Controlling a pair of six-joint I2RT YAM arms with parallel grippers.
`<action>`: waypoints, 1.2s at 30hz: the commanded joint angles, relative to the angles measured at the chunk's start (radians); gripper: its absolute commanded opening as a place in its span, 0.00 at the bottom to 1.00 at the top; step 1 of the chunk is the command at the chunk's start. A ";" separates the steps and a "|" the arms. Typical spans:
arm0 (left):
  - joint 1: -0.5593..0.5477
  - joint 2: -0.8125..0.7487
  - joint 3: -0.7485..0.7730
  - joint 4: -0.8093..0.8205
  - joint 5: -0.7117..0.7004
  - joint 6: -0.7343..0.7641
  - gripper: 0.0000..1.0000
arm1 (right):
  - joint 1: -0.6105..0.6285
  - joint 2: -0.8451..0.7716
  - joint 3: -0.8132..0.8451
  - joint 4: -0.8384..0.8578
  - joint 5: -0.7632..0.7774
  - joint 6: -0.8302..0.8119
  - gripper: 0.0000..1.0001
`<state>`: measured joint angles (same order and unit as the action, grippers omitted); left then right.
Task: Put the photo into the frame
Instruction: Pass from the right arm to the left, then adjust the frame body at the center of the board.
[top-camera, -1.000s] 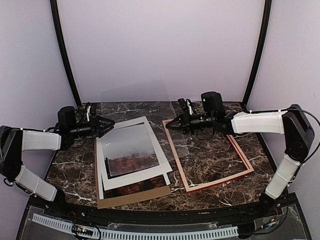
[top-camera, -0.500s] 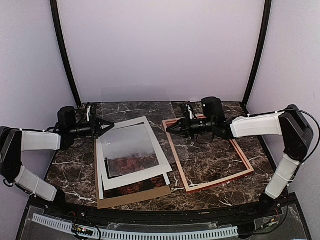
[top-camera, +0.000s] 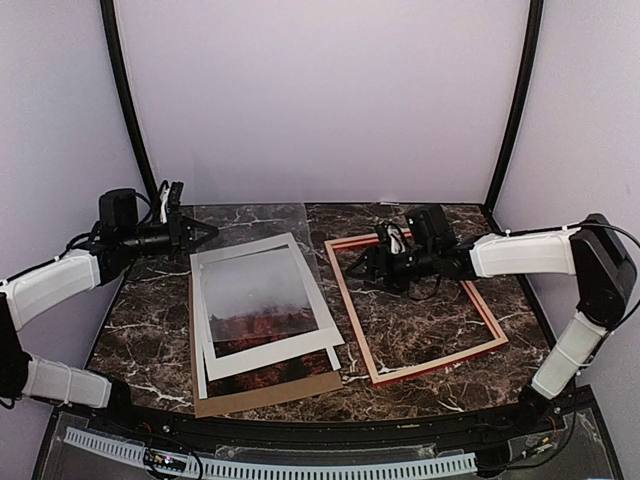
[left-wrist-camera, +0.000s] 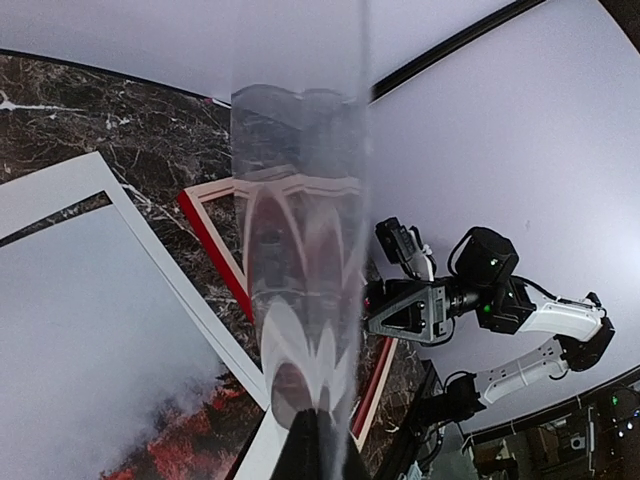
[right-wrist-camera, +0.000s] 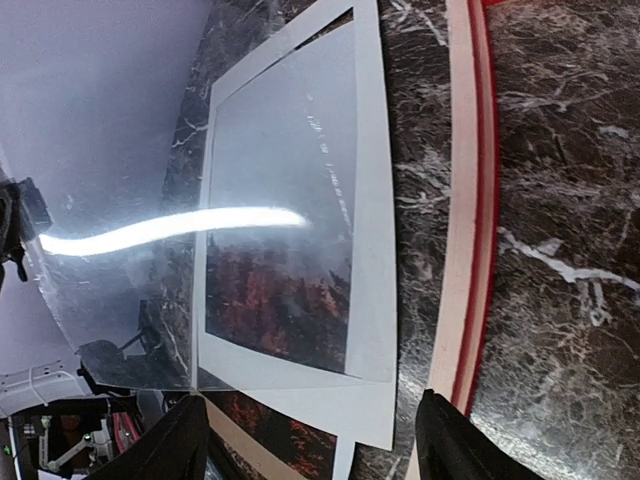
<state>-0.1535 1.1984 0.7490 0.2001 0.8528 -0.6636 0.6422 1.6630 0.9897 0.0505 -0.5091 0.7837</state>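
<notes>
Marble worktop (top-camera: 150, 315): dark with white veins, it carries everything you are working with
Brown backing board (top-camera: 262, 396): flat on the left half of the worktop, its near edge close to the worktop's near edge; you see only its left and near margins
White mat (top-camera: 275, 356): top of the flat stack on the board, turned slightly askew to what lies under it, its cut-out facing up
Photo (top-camera: 258, 300): sandwiched between mat and board on the left half of the worktop, grey mist toward the far edge and red-orange trees toward the near edge; you see most of it through the cut-out, and a strip of trees pokes out past the mat's near edge
Frame (top-camera: 440, 362): flat on the right half of the worktop, just beside the stack but apart from it, bare marble showing through its opening
Clear pane (top-camera: 262, 218): transparent sheet raised over the far-left part of the worktop, above the mat's far end
Left gripper (top-camera: 205, 232): clamped tight on the clear pane's left edge; your left wrist view looks straight along the sheet
Right gripper (top-camera: 362, 264): jaws spread wide with nothing between them, low over the frame's far-left corner, pointing toward the stack
</notes>
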 joint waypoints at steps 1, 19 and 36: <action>-0.001 -0.063 0.094 -0.207 -0.032 0.118 0.00 | -0.006 -0.062 -0.036 -0.138 0.121 -0.105 0.73; -0.001 -0.121 0.320 -0.458 -0.214 0.203 0.00 | 0.149 0.093 -0.075 -0.093 0.176 -0.099 0.63; -0.001 -0.096 0.467 -0.557 -0.297 0.245 0.00 | 0.366 0.232 0.016 0.102 0.245 0.121 0.54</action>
<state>-0.1535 1.1107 1.1687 -0.3515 0.5606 -0.4381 0.9604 1.8492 0.9672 0.0532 -0.2947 0.8200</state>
